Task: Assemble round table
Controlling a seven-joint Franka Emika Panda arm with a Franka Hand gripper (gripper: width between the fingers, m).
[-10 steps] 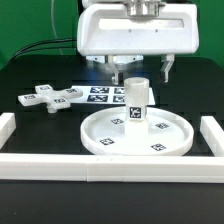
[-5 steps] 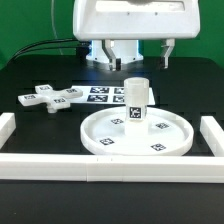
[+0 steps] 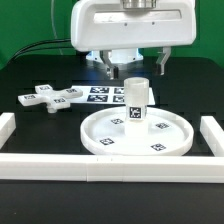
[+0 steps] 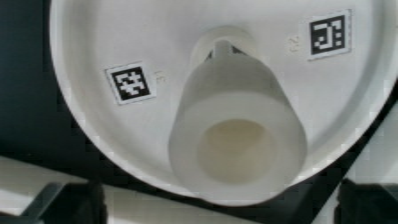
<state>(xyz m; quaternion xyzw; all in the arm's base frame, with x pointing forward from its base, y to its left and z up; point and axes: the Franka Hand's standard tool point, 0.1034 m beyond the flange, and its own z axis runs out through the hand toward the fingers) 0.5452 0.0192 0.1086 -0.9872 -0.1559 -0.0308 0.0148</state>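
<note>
The large round rimmed disc lies flat on the table near the front rail. The short cylindrical leg stands upright at the disc's middle. The cross-shaped knobbed base lies on the table at the exterior view's left. My gripper hangs open and empty just above and behind the leg, one finger on each side of it. In the wrist view I look down on the leg's top and the tagged disc.
The marker board lies behind the disc, beside the base. White border rails run along the front, the exterior view's left and right. Dark cables lie at the back left.
The gripper rose, then came back down over the leg, a little toward the exterior view's left. It stays open. The disc, leg and base have not moved.
</note>
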